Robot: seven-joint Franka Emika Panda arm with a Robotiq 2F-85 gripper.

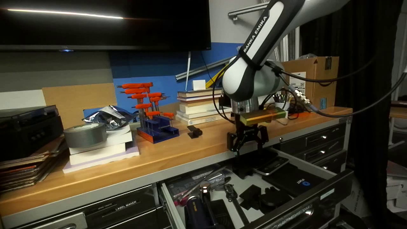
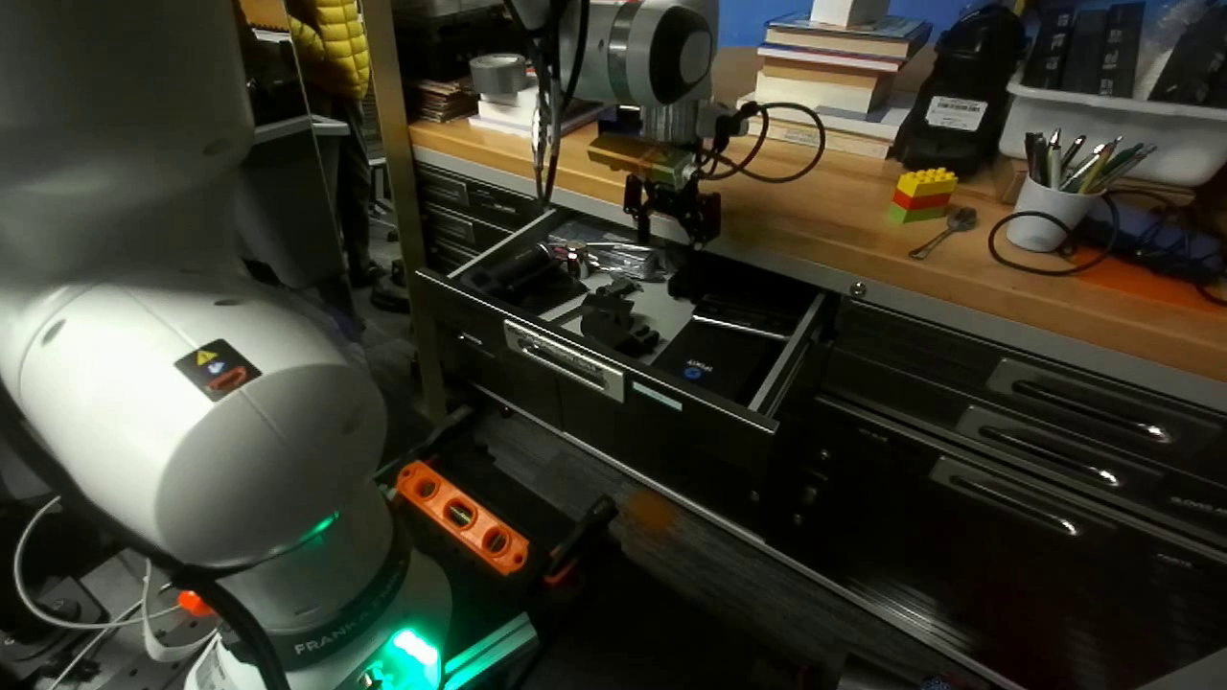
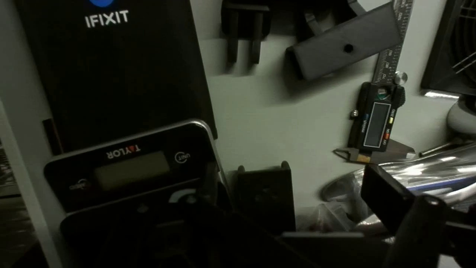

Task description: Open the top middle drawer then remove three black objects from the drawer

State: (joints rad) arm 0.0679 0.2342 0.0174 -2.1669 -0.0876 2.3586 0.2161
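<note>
The end effector [image 1: 249,152] is spread wide — the two-pronged black block [image 3: 266,201] lies below the gap, off middle.

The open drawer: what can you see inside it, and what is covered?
The drawer shows, among other things, an iFixit case, a Taylor scale, calipers, black blocky pieces and shiny plastic. Anything beneath the case and scale cannot be seen.

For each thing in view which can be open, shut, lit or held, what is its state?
Top middle drawer: pulled open
Drawers either side: shut
Gripper: open, holding nothing
Black block with hole: in drawer, not held
Scale: display blank
Caliper: display blank
Television: screen dark, blue light lit
Robot base light: green
</note>
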